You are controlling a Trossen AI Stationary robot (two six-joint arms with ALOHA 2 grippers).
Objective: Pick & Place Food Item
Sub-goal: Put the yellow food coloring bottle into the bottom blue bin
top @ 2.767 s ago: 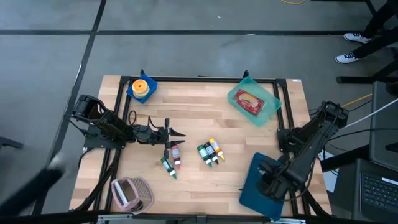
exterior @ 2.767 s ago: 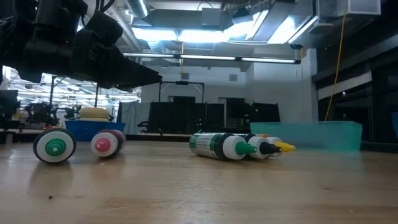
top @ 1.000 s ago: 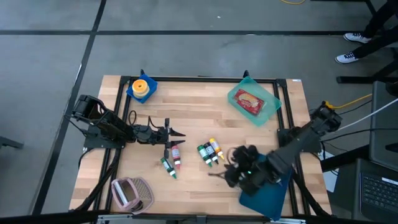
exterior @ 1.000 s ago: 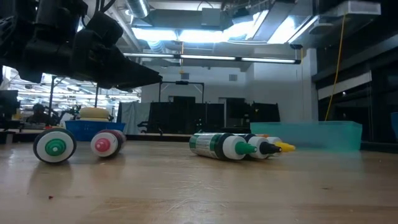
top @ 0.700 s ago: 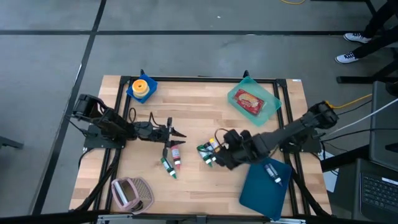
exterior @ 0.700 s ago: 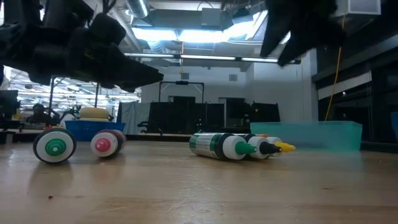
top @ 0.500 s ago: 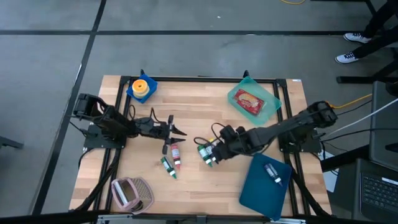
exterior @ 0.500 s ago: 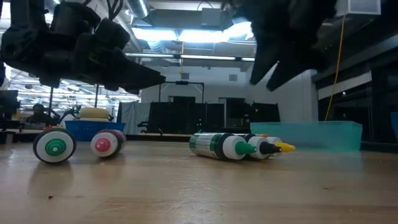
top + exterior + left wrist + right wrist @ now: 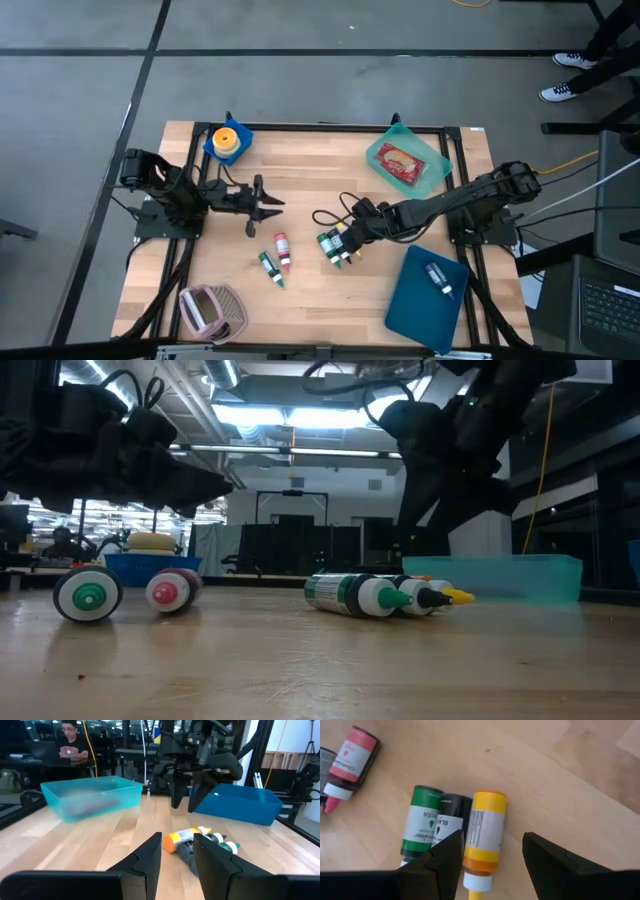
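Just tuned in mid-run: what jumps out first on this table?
The right gripper hangs open over a cluster of three small bottles, green, black and yellow, lying mid-table. The left gripper hovers open over the table's left half, with two more bottles lying near it. At the far right sits a teal tray holding a red food pack.

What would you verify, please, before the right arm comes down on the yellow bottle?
1. Right gripper jaws open: ok.
2. Jaws empty: ok.
3. Right gripper lined up over the yellow bottle: ok, the bottle lies between the fingers in the wrist view.
4. Room around the target: not ok, the black bottle lies against it, the green bottle beyond.
5. Left gripper clear of the cluster: ok, it hovers well to the side.
6. Dark blue bin has room: ok.
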